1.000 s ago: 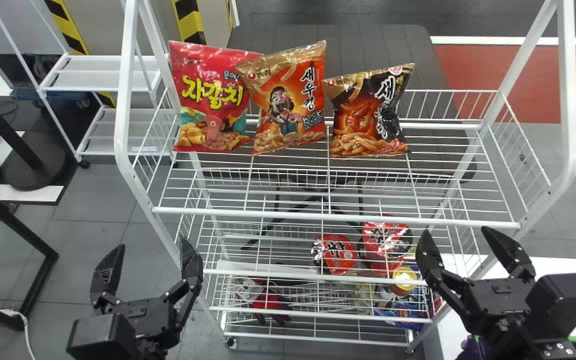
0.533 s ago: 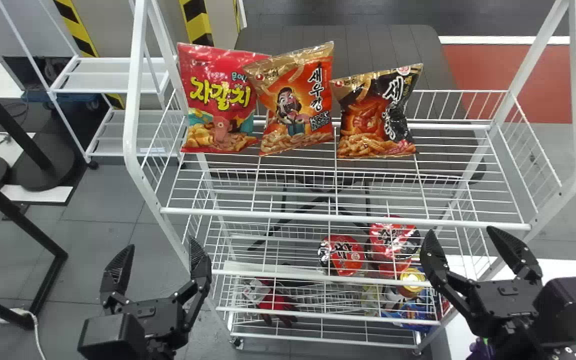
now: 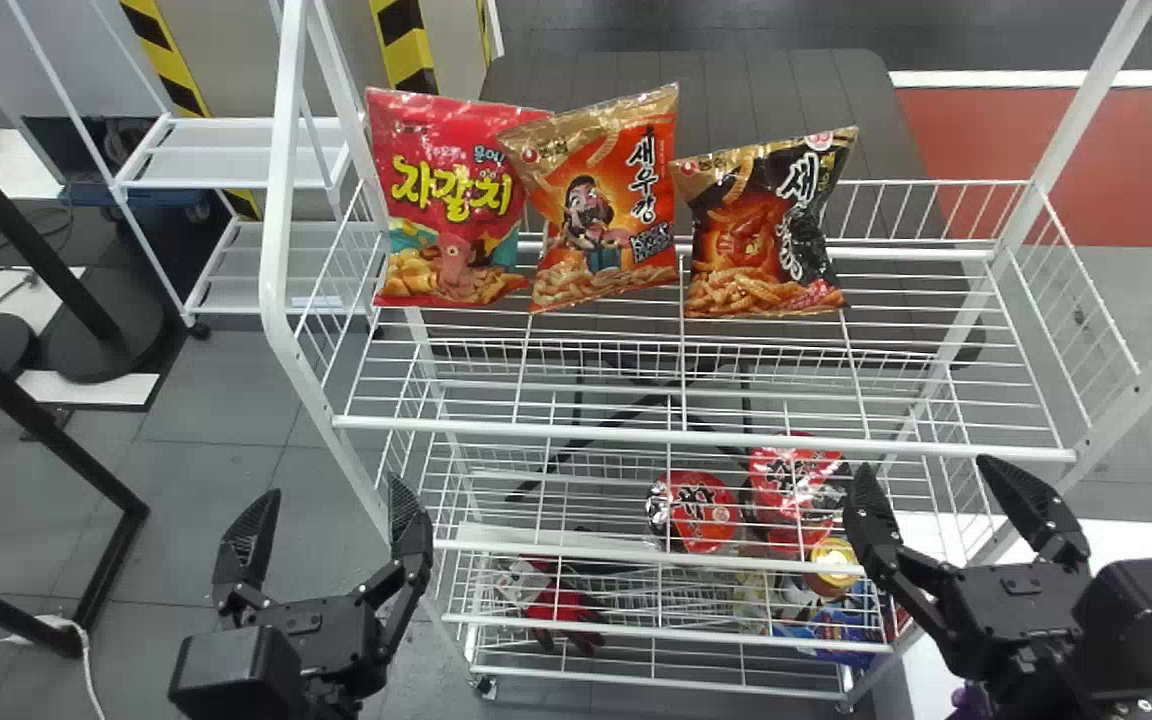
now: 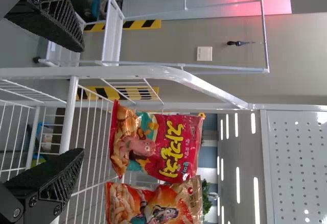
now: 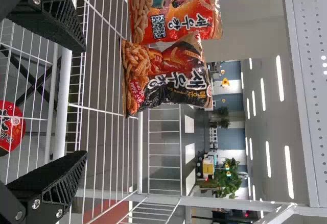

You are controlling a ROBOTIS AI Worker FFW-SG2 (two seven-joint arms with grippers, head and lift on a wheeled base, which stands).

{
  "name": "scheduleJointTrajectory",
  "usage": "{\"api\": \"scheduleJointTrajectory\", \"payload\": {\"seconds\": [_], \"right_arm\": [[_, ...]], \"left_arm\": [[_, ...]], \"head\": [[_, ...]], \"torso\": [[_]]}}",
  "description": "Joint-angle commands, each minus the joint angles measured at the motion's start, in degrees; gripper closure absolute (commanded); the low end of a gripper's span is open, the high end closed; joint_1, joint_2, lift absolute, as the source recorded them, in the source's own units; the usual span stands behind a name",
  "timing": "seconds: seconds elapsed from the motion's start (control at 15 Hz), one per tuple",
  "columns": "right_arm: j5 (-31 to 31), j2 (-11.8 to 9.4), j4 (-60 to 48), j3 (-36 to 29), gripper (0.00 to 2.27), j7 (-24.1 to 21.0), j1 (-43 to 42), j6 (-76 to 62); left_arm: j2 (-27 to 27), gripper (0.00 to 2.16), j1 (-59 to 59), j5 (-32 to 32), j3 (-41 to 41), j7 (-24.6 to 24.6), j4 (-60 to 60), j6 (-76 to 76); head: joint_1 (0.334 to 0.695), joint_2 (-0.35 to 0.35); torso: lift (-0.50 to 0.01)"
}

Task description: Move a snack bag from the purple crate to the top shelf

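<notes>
Snack bags: three, side by side on the wire top shelf [image 3: 716, 438], upright toward its back. Cannot tell which is the one meant in the task. Red bag [image 3: 451, 200] at left; orange bag [image 3: 601, 200] in the middle, its gold upper corner overlapping the red one; black bag [image 3: 771, 225] at right, just beside the orange.

Left gripper [image 3: 330, 488]: spread wide, nothing between the fingers. Sits near the rack's front left post, below the line of the top shelf in the head view. From the left wrist, the left gripper [image 4: 82, 100] has its two fingers well apart, with the red and orange bags beyond.

Right gripper [image 3: 924, 468]: likewise wide and empty, in front of the right-hand part of the rack. From the right wrist, the right gripper [image 5: 85, 101] stands well apart too; orange and black bags beyond.

Lower in the rack, seen through the wires: two red-lidded tubs, one [image 3: 704, 512] left of the other [image 3: 786, 490]; a yellow-lidded item [image 3: 834, 560]; a blue package [image 3: 841, 630]; a dark red item [image 3: 566, 610] farther left. Cannot tell exactly which tier holds each.

Right of the rack: a white surface [image 3: 946, 540], and a scrap of something purple [image 3: 968, 700] at the bottom edge, too little to identify.

Behind: a dark slatted table [image 3: 886, 100]. Back left, a second white rack [image 3: 236, 180].
</notes>
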Motion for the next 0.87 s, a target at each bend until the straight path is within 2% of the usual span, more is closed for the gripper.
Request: {"api": "scheduleJointTrajectory", "payload": {"seconds": [0.0, 0.8], "right_arm": [[0.00, 0.00, 0.08, 0.09, 0.11, 0.00, 0.00, -0.06], [0.09, 0.00, 0.25, 0.45, 0.11, 0.00, -0.09, 0.11]], "left_arm": [[0.00, 0.12, 0.00, 0.00, 0.00, 0.00, 0.00, 0.01], [0.00, 0.12, -0.09, 0.09, 0.27, 0.00, -0.08, 1.07]], "head": [[0.695, 0.078], [0.695, 0.085]], "torso": [[0.000], [0.000]]}}
